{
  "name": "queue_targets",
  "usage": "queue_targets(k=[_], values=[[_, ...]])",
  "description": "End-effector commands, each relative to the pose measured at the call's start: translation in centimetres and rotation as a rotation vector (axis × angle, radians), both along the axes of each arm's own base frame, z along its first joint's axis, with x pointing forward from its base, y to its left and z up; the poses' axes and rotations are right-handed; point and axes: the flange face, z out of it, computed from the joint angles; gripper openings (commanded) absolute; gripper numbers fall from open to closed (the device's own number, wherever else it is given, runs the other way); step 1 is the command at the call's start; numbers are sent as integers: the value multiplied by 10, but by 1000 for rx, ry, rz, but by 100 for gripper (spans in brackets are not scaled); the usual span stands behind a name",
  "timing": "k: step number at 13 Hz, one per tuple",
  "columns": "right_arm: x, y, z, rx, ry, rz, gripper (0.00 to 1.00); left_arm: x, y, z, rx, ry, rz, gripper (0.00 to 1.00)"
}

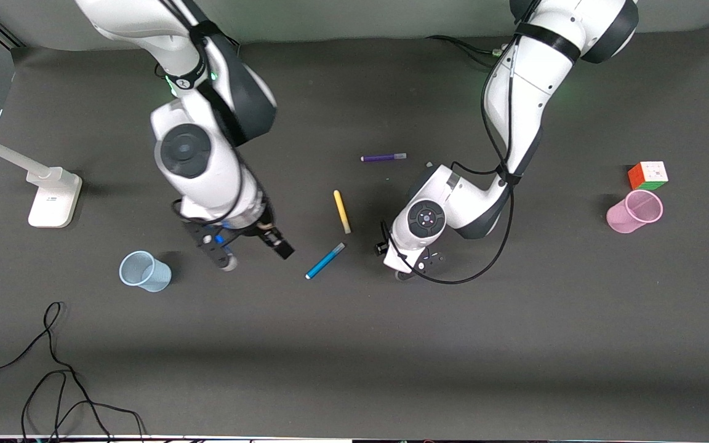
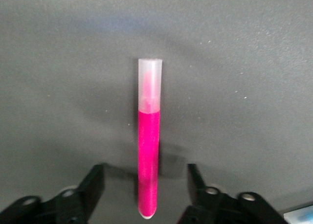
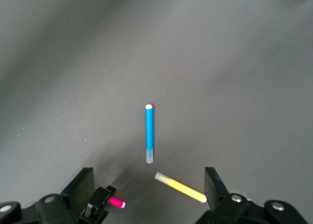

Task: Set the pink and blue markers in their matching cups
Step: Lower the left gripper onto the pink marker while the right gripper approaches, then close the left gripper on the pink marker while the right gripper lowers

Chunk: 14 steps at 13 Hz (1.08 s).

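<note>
The pink marker (image 2: 148, 160) lies on the dark table between the open fingers of my left gripper (image 2: 145, 185), which is low over its capless end without touching it. In the front view my left gripper (image 1: 413, 261) hides that marker. The blue marker (image 1: 325, 260) lies on the table between the two grippers and also shows in the right wrist view (image 3: 149, 131). My right gripper (image 1: 253, 252) is open and empty above the table, between the blue marker and the pale blue cup (image 1: 144, 271). The pink cup (image 1: 635, 211) stands at the left arm's end.
A yellow pen (image 1: 342, 211) lies just beside the blue marker, farther from the front camera. A purple pen (image 1: 383, 157) lies farther still. A colour cube (image 1: 648, 175) sits by the pink cup. A white stand (image 1: 53, 197) and loose cables (image 1: 53, 369) are at the right arm's end.
</note>
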Motion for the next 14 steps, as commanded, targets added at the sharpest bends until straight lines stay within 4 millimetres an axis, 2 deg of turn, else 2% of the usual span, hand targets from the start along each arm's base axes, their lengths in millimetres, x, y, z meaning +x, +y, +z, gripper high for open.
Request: queue_targets(k=[1,3,4,5,7,9,11,13,14], values=[[1,20,-15,1,3,-29,100,3,-5,2,5,-18,11,33],[2,24,-25,3,-2,-33,100,6,1,-2,7,-16,4,25],[4,25,-32,-2,-1,-30,100,6,1,-2,8,-16,6,16],[6,26,-46,-12,7,-30,100,5,1,-3,9,-11,13,0],[10,30,-65,-8,-1,-30,100,7,2,3,14,-11,12,0],[14,32,-89,-12,-4,-30,100,18,20,21,37,-3,17,0],[18,34,-119,-8,-12,-33,100,18,27,73,74,-1,-36,0],[20,35,-155,-18,-2,-34,100,13,38,140,112,-13,-123,0],[20,35,-171,-20,0,-35,100,14,56,173,128,-4,-168,0]])
